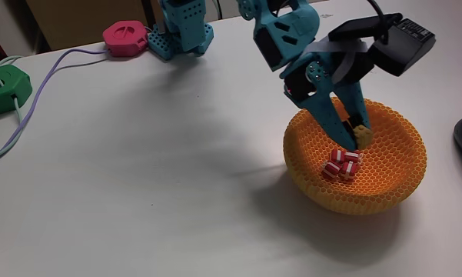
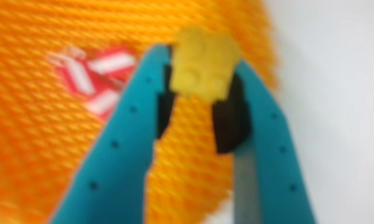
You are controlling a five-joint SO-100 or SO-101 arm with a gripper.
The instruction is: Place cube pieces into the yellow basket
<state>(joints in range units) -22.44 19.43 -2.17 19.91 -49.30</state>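
The tabletop (image 1: 161,177) is seen to carry everything, pale and broad, stretching well away from the hand on every side. The yellow basket (image 1: 384,181) is found directly beneath the hand, its honeycomb wall rising around the fingertips. The hand (image 1: 359,132) is lowered inside the basket's rim, and its two teal fingers are closed narrowly on the yellow studded cube (image 2: 204,65), which is gripped between the dark pads at the very tips, as is shown in the wrist view. The red-and-white striped cubes (image 1: 340,165) are gathered on the basket floor just below the hand and to the left of it in both views; their exact count cannot be told.

The step in hand is judged to be the delivery of the last piece, with the carry finished and the release not yet made. For the next move, only an opening of the fingers is called for, so that the cube is dropped beside the striped ones, followed by a clean lift clear of the rim.
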